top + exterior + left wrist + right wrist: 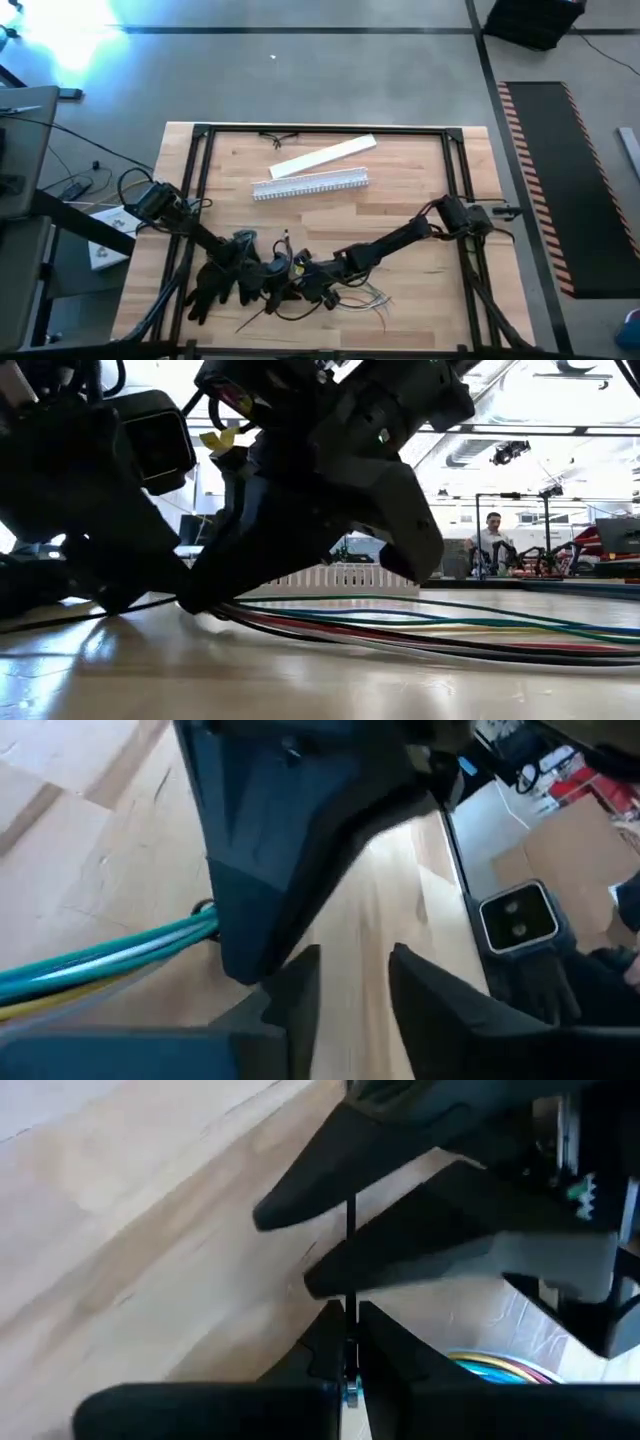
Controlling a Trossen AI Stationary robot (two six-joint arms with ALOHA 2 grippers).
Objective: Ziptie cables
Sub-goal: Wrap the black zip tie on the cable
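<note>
The cables (368, 295) lie as a loose bundle of green, white and yellow wires on the wood near the table's front edge; they also show in the low view (450, 632) and the left wrist view (110, 955). A thin black zip tie (350, 1230) runs straight out from my right gripper (350, 1348), which is shut on it. Its loop (202, 907) sits at the bundle. My left gripper (355, 990) is open. It faces my right gripper (300, 272) closely, one finger on either side of the strip, near the bundle's left end (262, 275). My right gripper pinches the zip tie's thin black strip (350, 1318) between its two fingertips. The fingers come low over the table, slanting in from the right. The strip runs straight and taut away from them, along their length, and passes between my left gripper's fingers.
A white slotted channel (310, 184) and a flat white strip (325, 156) lie toward the far side. A black frame (200, 180) borders the tabletop. The cables' loose ends fan out toward the right (385, 305). A person (490, 538) stands far off in the room.
</note>
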